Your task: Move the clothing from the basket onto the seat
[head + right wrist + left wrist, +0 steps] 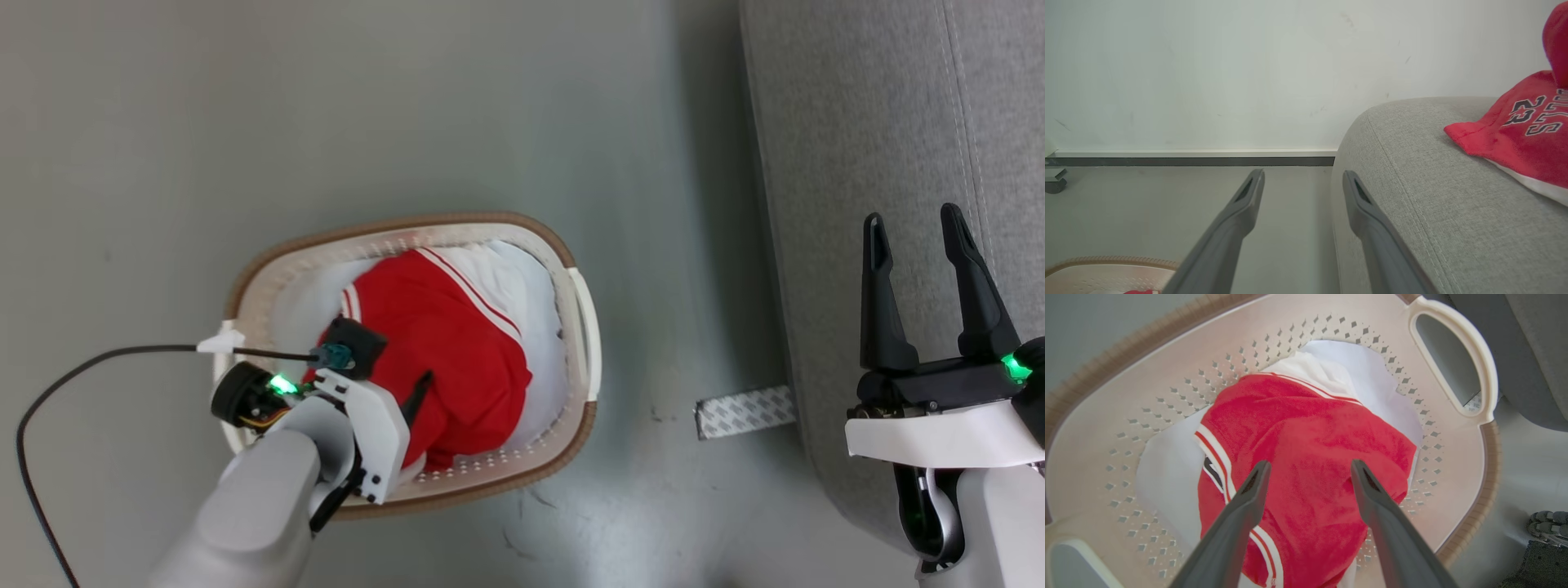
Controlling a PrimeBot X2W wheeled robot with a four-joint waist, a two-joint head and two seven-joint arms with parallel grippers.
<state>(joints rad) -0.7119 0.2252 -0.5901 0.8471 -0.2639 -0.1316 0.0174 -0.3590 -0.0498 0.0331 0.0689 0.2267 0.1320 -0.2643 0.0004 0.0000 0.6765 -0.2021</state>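
Red shorts (457, 351) lie in the basket (490, 222), with the left gripper (1310, 467) spread wide just above them, holding nothing. The right gripper (914, 216) gapes empty by the sofa (857, 122), where a red jersey (1519, 126) lies.

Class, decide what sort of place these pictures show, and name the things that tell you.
Probably a living room or home-like test room: a grey fabric sofa, a laundry basket of red clothing on a smooth grey floor.
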